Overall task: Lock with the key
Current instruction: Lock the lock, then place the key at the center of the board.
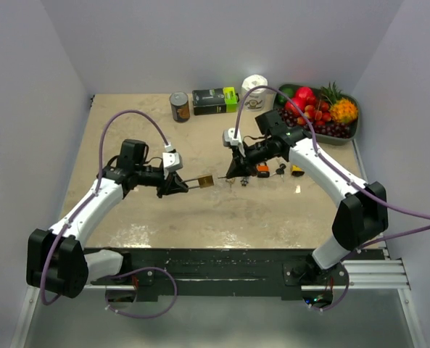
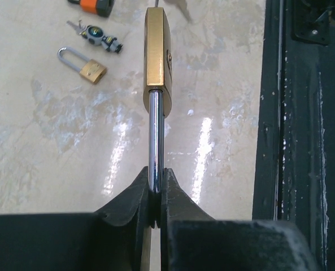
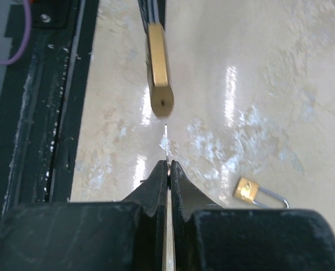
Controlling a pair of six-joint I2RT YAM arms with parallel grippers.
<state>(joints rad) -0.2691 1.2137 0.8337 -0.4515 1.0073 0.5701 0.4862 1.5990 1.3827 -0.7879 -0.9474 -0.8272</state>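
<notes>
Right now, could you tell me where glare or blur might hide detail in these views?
Left wrist: white glare streaks on the glossy beige tabletop; the large brass padlock is sharp. Right wrist: similar glare patches, padlock body slightly soft, the thin silver key blade faint against the sheen. Top external: even light, soft shadows, mild sheen in front.

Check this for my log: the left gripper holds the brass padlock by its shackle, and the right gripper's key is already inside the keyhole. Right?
The key is not inside yet: the right wrist view shows its tip just short of the keyhole. The rest holds: the left gripper holds the brass padlock by its shackle, and the right gripper holds the key.
</notes>
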